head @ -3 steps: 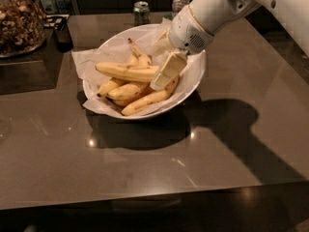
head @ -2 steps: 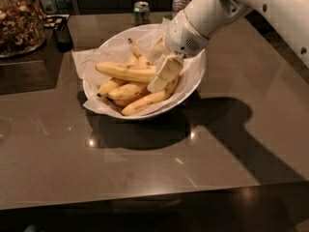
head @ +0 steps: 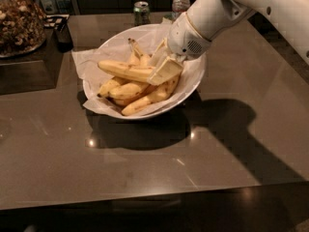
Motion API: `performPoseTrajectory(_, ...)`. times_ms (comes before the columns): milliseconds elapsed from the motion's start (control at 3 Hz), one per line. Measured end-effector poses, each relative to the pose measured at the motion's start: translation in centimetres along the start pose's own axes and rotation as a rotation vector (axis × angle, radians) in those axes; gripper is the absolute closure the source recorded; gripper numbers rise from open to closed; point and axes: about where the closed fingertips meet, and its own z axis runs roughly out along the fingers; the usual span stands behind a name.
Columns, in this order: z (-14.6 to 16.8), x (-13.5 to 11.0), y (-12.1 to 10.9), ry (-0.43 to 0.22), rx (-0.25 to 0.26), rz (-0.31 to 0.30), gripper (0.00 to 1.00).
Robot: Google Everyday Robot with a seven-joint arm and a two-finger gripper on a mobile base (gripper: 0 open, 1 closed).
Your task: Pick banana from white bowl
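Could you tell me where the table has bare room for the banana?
Bare tabletop lies in front of the white bowl and to its right. Crowded: the far side with jar, can and water bottle, and the bowl, where the gripper is at the banana.

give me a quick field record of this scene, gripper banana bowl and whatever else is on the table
gripper: gripper down inside the white bowl, at the right end of the banana; grasp unclear
banana: on top of the pile, nearly level
white bowl: on the table, lined with white paper, holds other bananas
behind bowl: can, water bottle
far left: glass jar
task state: banana not yet lifted out
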Motion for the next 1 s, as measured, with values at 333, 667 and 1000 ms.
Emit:
performPoseTrajectory(333, -0.7, 0.5, 0.5, 0.004, 0.026, 0.02, 0.98)
performPoseTrajectory(667, -2.9, -0.2, 0.9, -0.015, 0.068, -0.002, 1.0)
performPoseTrajectory(1000, -6.9, -2.9, 1.7, -0.021, 0.13, -0.103, 1.0)
